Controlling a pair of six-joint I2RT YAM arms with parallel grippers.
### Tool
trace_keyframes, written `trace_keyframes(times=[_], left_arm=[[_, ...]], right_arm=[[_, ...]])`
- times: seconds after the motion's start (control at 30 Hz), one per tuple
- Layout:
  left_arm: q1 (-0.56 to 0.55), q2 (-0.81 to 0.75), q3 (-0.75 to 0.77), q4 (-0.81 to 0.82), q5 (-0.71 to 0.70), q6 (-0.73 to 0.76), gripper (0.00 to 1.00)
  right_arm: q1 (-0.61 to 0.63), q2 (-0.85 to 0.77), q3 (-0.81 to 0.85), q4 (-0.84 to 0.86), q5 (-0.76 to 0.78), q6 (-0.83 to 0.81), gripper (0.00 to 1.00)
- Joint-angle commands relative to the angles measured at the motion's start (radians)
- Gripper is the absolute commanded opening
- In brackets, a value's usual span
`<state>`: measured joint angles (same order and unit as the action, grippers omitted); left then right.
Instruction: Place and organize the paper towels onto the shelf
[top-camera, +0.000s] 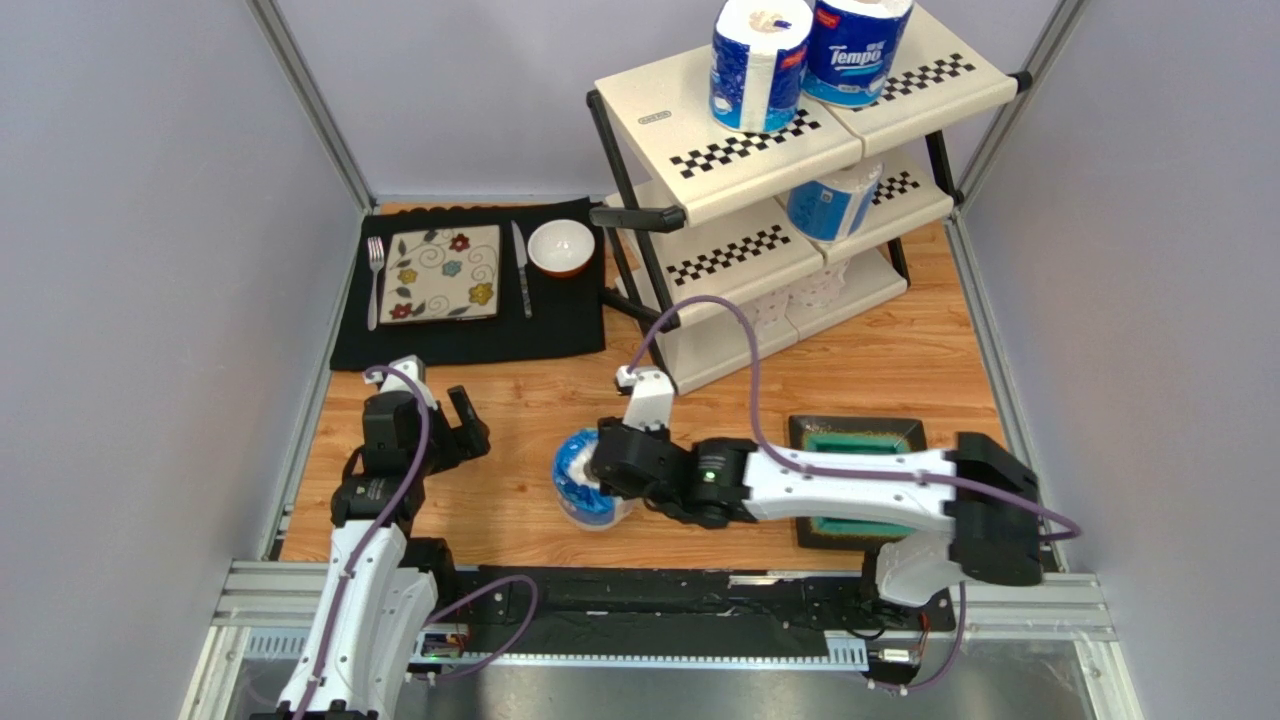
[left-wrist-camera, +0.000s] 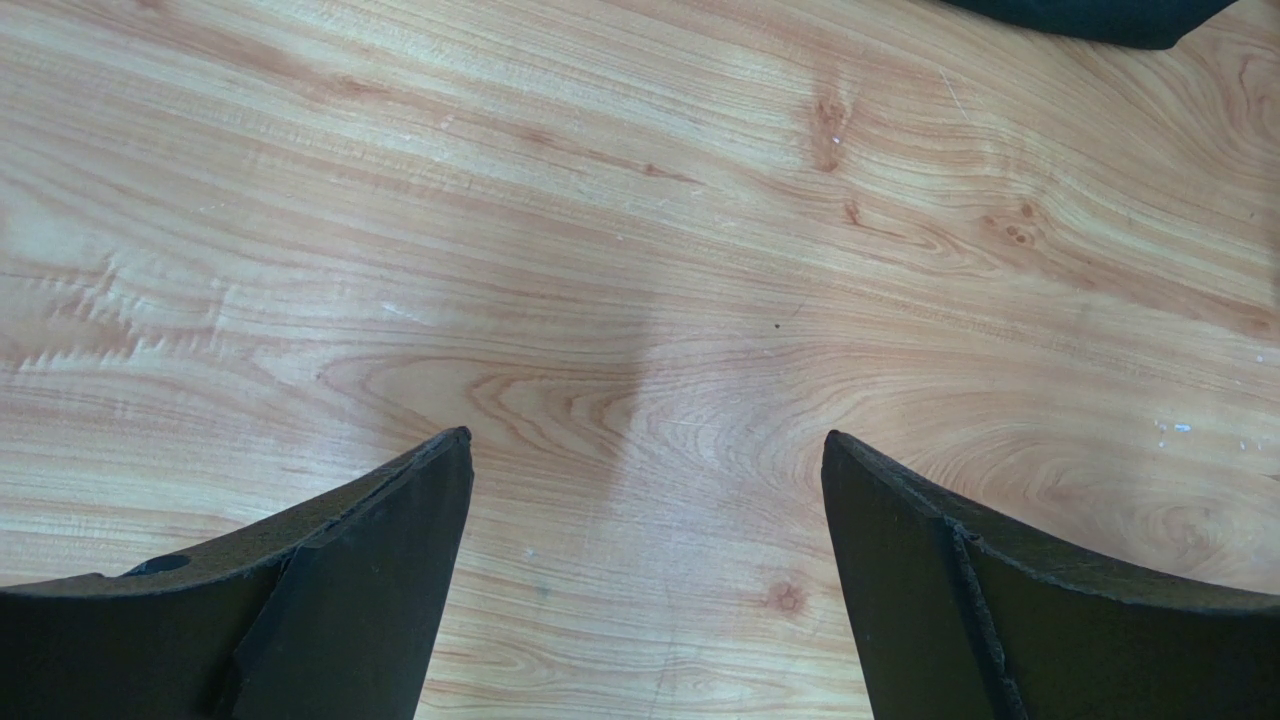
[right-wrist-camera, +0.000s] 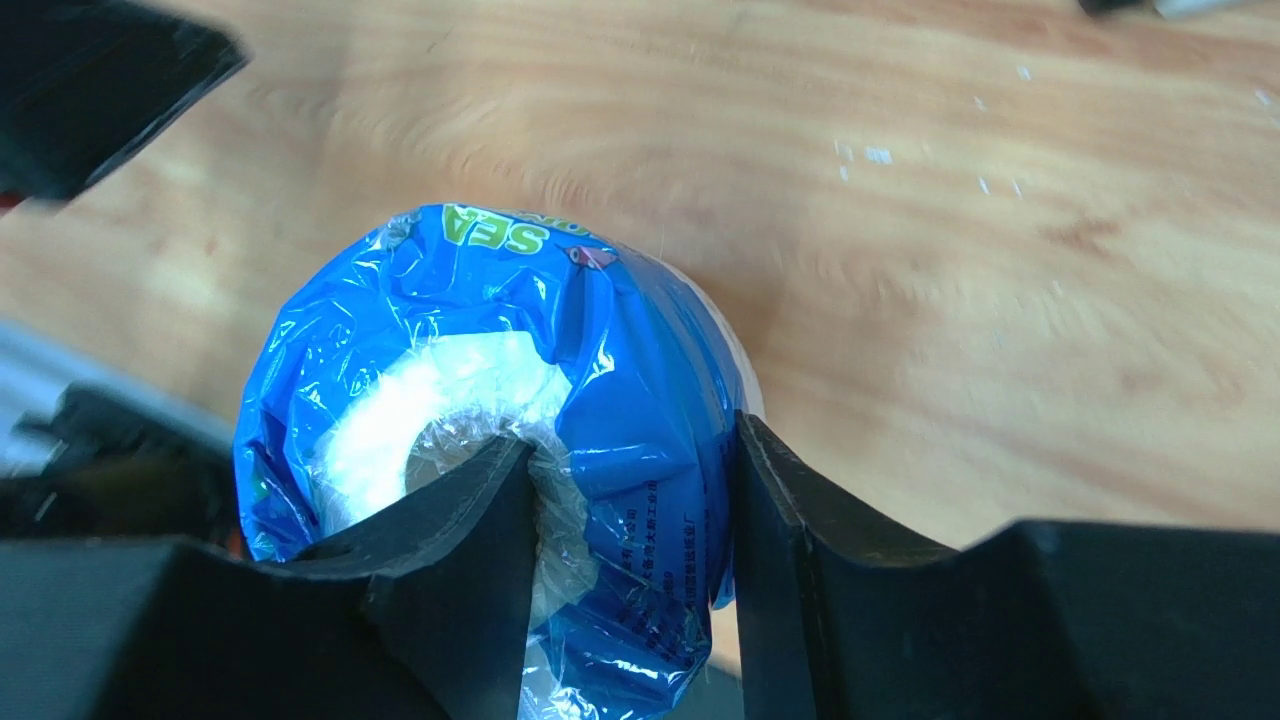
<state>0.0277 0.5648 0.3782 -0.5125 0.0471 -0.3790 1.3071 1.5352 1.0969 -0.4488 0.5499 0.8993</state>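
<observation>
Clutter lies well apart from the grasp: a black placemat (top-camera: 451, 339) at far left carries one fork (top-camera: 374, 281), one floral plate (top-camera: 442, 275), one knife (top-camera: 520, 270) and one bowl (top-camera: 561, 246). A green tray (top-camera: 857, 438) lies partly under the right forearm. The right gripper (right-wrist-camera: 631, 450) is clamped on a blue-wrapped paper towel roll (right-wrist-camera: 496, 315) held above the wooden table (top-camera: 902, 360), with one finger in the core and one outside. The roll's hollow end faces the wrist. The left gripper (left-wrist-camera: 646, 443) hangs spread over bare wood. Four blue-wrapped rolls show: this one, two upright rolls (top-camera: 759, 68) on the shelf (top-camera: 661, 113) top, and a middle-tier roll (top-camera: 831, 203).

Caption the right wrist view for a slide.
Right gripper pinches the blue-wrapped paper towel roll, one finger inside its core.
</observation>
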Motion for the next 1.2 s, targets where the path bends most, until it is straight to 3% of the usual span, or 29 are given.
trace_keyframes(times=[0.0,0.1,0.23,0.37,0.47,0.6,0.67,1.17], left_arm=[[-0.002,-0.005,-0.002,0.023,0.005,0.014,0.95],[-0.002,-0.003,-0.002,0.023,0.008,0.014,0.95],[0.000,-0.005,-0.002,0.025,0.010,0.014,0.95],[-0.002,-0.006,-0.002,0.025,0.007,0.012,0.95],[0.000,-0.006,-0.002,0.025,0.005,0.012,0.95],[-0.002,-0.003,-0.002,0.025,0.007,0.012,0.95],[0.000,-0.002,-0.002,0.025,0.007,0.012,0.95],[0.000,-0.002,-0.002,0.025,0.007,0.012,0.95]], right_arm=[[0.027,-0.292,-0.077,-0.119,0.148,0.121,0.30],[0.026,-0.458,-0.089,-0.221,0.290,0.139,0.31],[0.001,-0.619,-0.022,-0.301,0.442,0.024,0.34],[-0.124,-0.690,0.064,-0.310,0.495,-0.118,0.34],[-0.282,-0.685,0.115,-0.307,0.437,-0.171,0.32],[-0.489,-0.664,0.135,-0.263,0.199,-0.224,0.31],[-0.558,-0.652,0.135,-0.220,0.156,-0.238,0.31],[-0.769,-0.498,0.256,-0.091,-0.085,-0.267,0.27]])
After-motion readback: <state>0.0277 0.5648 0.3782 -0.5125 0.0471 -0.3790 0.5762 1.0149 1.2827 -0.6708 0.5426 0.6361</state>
